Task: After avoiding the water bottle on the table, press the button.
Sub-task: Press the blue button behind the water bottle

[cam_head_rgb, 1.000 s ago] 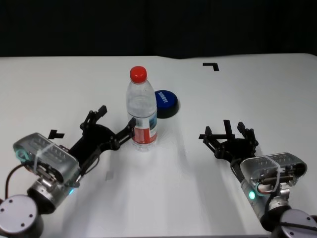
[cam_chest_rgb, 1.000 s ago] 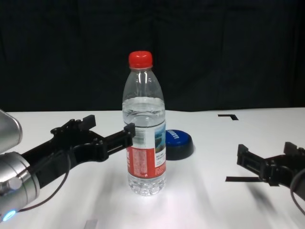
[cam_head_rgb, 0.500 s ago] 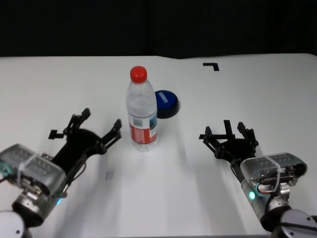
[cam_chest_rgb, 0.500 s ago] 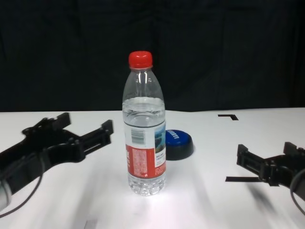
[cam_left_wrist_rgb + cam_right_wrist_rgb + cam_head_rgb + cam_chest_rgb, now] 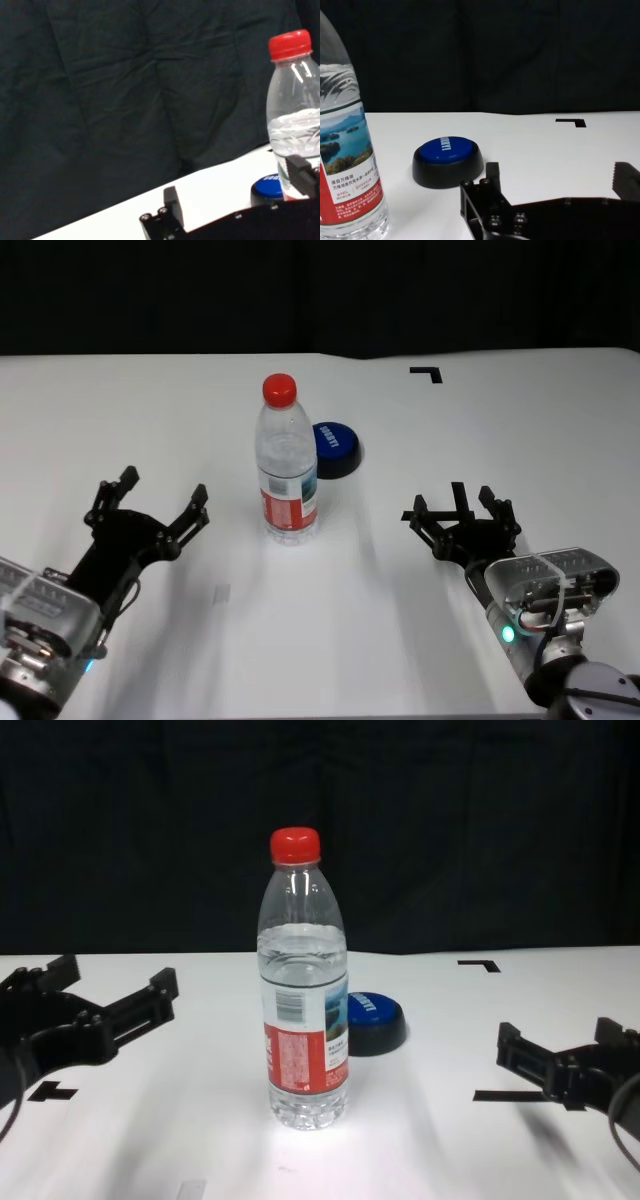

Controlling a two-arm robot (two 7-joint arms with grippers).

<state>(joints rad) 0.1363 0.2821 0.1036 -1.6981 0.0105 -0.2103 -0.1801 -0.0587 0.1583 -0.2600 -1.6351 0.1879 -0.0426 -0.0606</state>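
Water bottle [image 5: 287, 462] stood upright center frame in head view on the table [image 5: 350, 620], red cap on. Button [image 5: 335, 448] sat just behind/right of it, near but not clearly touching, unpressed by my read. Left gripper [image 5: 148, 515] was at lower left, fingers spread wide, empty, well apart from bottle. Right gripper [image 5: 462, 517] at lower right, fingers open too, holding nothing, low over table. Risk: whichever arm goes for the btn could clip the bottle w/ a wide-open finger or forearm and tip it, since it's tall & narrow-based, btn tucked close behind it
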